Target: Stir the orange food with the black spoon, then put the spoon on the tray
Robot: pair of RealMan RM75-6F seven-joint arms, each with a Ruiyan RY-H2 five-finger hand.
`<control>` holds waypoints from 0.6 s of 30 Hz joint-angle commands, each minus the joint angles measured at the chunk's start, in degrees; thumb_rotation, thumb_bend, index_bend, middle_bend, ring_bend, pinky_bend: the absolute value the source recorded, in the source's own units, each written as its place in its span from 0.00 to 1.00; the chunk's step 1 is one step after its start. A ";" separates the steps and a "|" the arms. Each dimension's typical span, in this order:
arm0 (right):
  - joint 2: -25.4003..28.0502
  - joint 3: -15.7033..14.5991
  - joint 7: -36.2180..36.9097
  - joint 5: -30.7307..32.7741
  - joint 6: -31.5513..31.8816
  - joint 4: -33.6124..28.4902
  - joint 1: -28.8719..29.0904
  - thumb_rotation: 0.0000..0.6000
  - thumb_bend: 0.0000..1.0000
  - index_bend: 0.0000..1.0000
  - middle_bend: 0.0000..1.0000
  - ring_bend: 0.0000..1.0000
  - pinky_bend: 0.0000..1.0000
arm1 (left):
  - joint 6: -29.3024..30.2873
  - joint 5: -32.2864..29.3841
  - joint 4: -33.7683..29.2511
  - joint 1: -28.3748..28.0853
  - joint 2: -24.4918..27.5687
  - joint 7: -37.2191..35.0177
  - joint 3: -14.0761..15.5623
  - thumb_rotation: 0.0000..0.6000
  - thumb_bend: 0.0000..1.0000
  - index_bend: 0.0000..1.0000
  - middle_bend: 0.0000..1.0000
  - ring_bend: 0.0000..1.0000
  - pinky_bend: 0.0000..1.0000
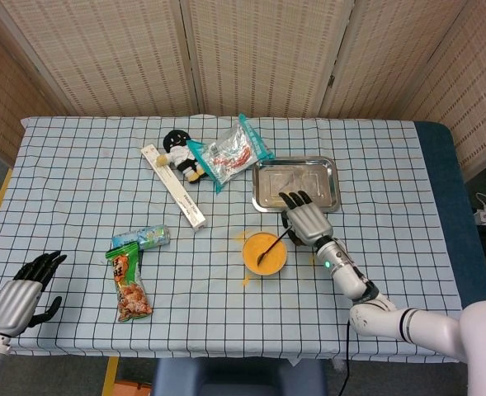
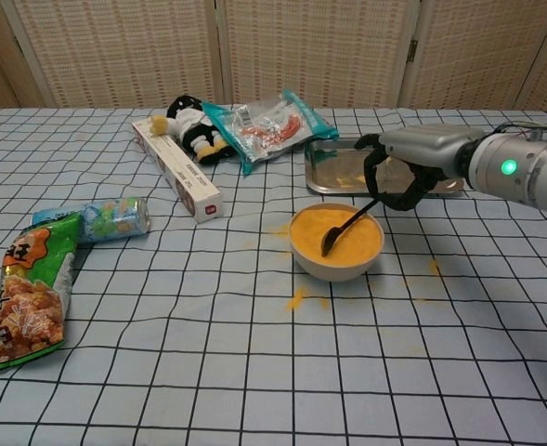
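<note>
right hand (image 2: 412,167) reaches in from the right, just right of the bowl (image 2: 336,265), fingers curled around the black spoon (image 2: 344,229) handle. spoon slants down-left, tip in the orange food (image 2: 347,238); tray (image 2: 329,177) just beyond. left hand (image 1: 18,297) rests near-left, fingers loosely apart, holding nothing.

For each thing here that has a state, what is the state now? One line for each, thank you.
right hand: holds the black spoon by its handle.
black spoon: tilted, bowl end dipped in the orange food.
bowl: upright, filled with orange food.
tray: nothing on it, beyond the bowl.
left hand: holds nothing, fingers apart, near the table corner.
</note>
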 commanded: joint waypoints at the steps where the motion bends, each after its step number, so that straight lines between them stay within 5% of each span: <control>1: -0.07 -0.06 0.06 -0.08 -0.01 0.05 -0.03 1.00 0.41 0.50 0.00 0.00 0.00 | -0.06 -0.05 -0.02 -0.01 0.01 0.03 -0.01 1.00 0.45 0.00 0.00 0.00 0.13; 18: -0.95 0.05 0.19 -1.25 1.40 0.75 -0.34 1.00 0.41 0.60 0.00 0.00 0.00 | -0.16 0.11 0.05 -0.08 0.05 -0.16 0.11 1.00 0.45 0.00 0.00 0.00 0.13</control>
